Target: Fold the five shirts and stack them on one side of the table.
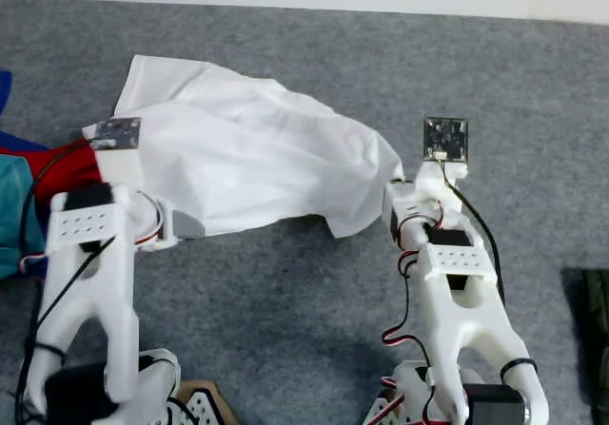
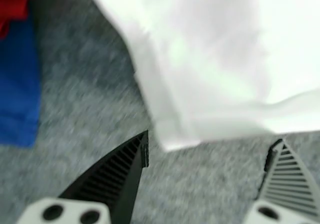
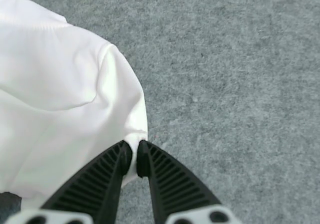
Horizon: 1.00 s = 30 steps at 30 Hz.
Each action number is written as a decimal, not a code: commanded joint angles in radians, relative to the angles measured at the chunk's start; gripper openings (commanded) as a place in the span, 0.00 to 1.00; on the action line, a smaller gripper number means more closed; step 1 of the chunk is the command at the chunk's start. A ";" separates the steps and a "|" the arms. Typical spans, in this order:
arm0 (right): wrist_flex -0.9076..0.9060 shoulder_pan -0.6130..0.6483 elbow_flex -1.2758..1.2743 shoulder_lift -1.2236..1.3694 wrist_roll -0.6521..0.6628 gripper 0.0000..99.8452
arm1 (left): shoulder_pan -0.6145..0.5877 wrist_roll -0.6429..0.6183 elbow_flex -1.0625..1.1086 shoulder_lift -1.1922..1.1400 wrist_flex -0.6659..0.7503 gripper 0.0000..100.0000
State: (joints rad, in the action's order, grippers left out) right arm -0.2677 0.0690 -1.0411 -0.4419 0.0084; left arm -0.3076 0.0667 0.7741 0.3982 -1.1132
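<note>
A white shirt lies rumpled across the grey table between the two arms. My right gripper is shut on the white shirt, pinching a fold at its right edge, seen in the high view at the shirt's right corner. My left gripper stands open just above the table, its fingers either side of the white shirt's hem corner, not touching it. In the high view the left arm's wrist sits at the shirt's left edge.
A pile of red, blue and teal shirts lies at the table's left edge, close to the left arm. Red and blue cloth lies beside the left gripper. A dark object sits at the right edge.
</note>
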 commanded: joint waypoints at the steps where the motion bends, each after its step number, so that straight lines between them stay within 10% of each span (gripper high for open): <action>1: 0.019 -0.007 0.007 -0.041 -0.008 0.01 | 0.074 0.005 -0.010 -0.084 0.117 0.34; 7: 0.021 -0.007 0.010 -0.041 -0.008 0.01 | 0.124 0.005 -0.151 -0.216 0.150 0.09; 30: 0.021 0.016 0.005 -0.041 -0.006 0.01 | 0.079 -0.184 -0.564 -0.266 0.072 0.09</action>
State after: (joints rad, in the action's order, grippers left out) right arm -0.2677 0.0783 -1.0411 -0.4450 0.0084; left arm -0.2110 -0.1005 0.2279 0.1312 -1.0395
